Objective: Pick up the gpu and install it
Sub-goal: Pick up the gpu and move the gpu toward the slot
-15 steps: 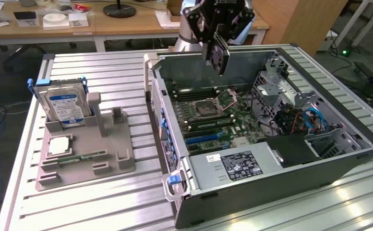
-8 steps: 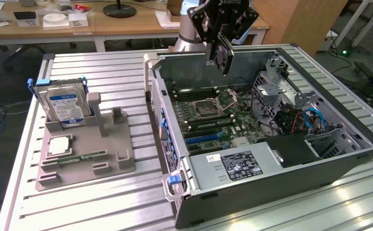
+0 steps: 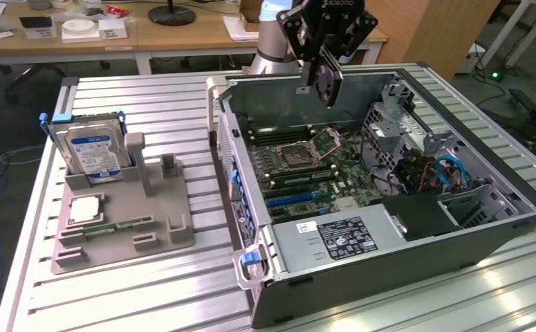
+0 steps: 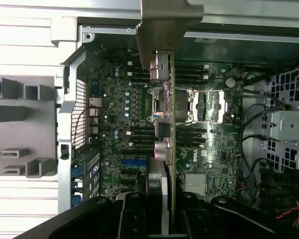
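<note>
Gripper clamped on the gpu, hung edge-down over the case. You carry a light, stiff, fragile card: hold its edges, never the components.

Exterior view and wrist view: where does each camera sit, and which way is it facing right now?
Exterior view: off the arm, raised, looking down across the table at the open computer case and, on the exterior view's left, the grey fixture; the arm and gripper show, holding the gpu above the case.
Wrist view: on the wrist, looking down along the gpu onto the motherboard; the gripper's black fingers show, clamping the card.
Shared: gpu, gripper, motherboard, case, fixture.
</note>
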Robot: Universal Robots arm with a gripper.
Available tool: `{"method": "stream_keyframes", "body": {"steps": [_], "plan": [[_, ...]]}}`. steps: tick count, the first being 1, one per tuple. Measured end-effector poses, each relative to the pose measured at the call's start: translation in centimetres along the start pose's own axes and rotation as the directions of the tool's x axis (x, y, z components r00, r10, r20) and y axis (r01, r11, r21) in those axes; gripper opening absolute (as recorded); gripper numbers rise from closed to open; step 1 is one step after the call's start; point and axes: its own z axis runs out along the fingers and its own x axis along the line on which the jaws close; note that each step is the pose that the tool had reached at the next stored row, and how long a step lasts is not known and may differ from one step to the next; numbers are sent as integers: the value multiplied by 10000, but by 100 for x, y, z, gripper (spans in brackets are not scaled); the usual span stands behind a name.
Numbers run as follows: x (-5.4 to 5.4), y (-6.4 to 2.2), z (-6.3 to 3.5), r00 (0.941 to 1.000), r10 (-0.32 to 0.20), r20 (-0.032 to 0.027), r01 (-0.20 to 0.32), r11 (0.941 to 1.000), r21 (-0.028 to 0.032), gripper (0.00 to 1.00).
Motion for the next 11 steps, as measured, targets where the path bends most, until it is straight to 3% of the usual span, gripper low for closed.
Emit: {"method": "stream_keyframes", "body": {"steps": [11], "plan": [[-139, -1, 3, 10000, 1, 0, -1, 10000, 0, 28]]}}
